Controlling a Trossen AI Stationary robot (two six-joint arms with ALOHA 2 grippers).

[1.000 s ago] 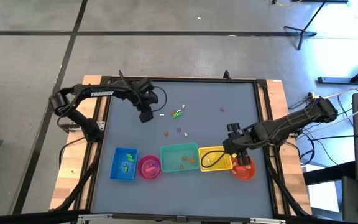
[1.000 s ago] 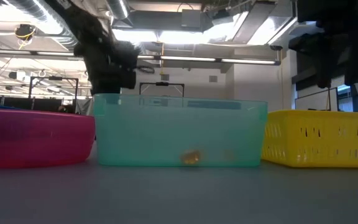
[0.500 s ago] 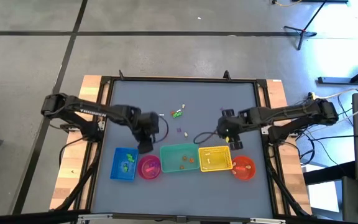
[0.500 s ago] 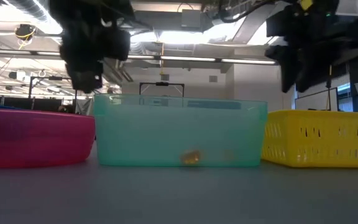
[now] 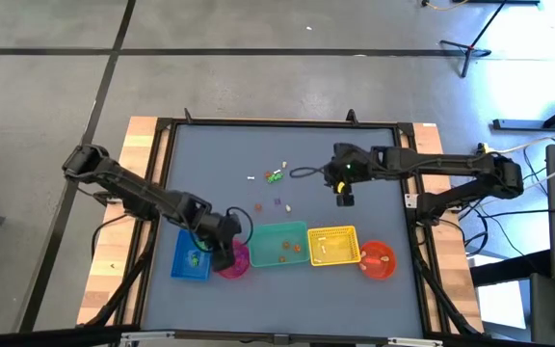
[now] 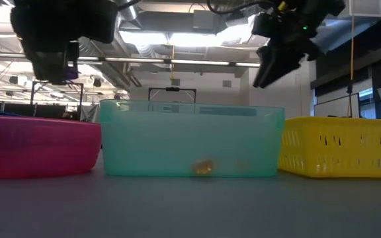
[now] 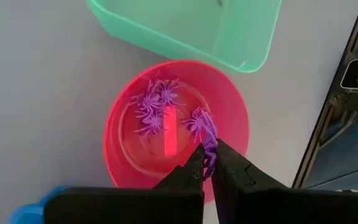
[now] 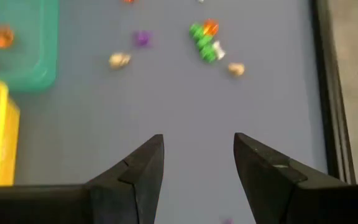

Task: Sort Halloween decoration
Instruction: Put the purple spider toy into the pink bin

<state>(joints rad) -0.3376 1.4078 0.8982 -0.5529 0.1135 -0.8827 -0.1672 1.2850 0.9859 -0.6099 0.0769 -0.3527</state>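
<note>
Left wrist view: the left gripper, having swung over from mid-desk, now pinches a purple spider above the pink bowl. Meanwhile the right gripper, fingers spread, has left the orange bowl for the loose trinkets.

Purple spider trinkets sit in the pink bowl — teal bin, yellow basket, blue container, orange bowl alongside.

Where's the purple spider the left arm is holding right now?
In the left wrist view, the purple spider is pinched in the left gripper, above the pink bowl.
</note>
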